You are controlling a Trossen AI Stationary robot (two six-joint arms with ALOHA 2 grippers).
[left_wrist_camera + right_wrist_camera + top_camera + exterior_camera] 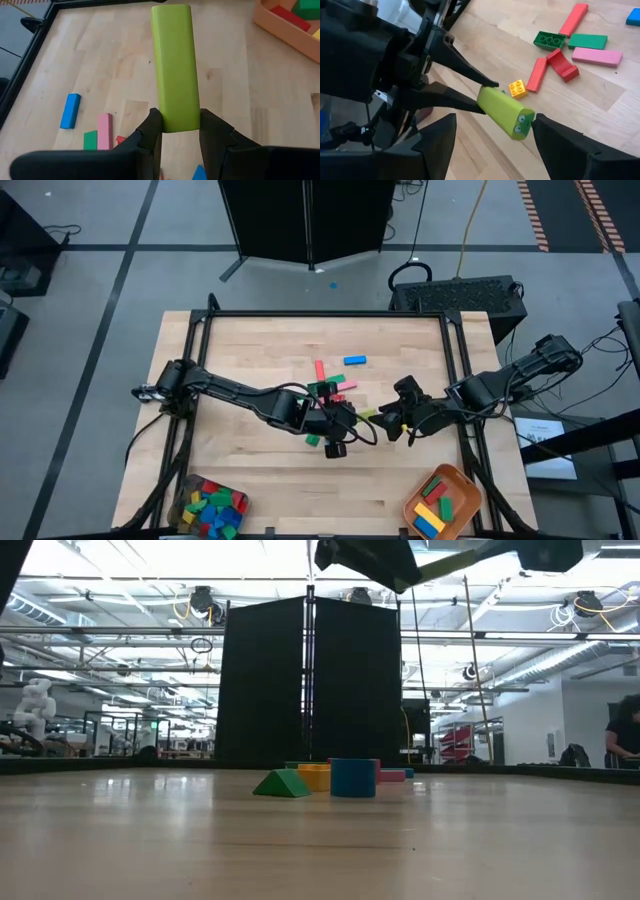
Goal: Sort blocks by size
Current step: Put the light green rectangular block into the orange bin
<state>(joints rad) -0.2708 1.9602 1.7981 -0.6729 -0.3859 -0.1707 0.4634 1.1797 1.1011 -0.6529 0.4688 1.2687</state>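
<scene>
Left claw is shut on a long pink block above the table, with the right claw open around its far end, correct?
Not quite: the long block in the left claw is lime green, not pink, as the left wrist view shows. The right claw is open around its far end.

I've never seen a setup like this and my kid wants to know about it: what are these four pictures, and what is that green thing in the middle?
These are four cameras on one robot with two dark arms at a wooden table. One camera looks straight down, one sits at table height, and one rides on each wrist. The left hand is shut on a long lime-green block, holding it out toward the right hand, whose fingers stand open on either side of the block's far end. It looks like a hand-over, though that is a guess. More loose blocks lie mid-table. A grey container and an orange tray at the near corners already hold sorted blocks.
</scene>
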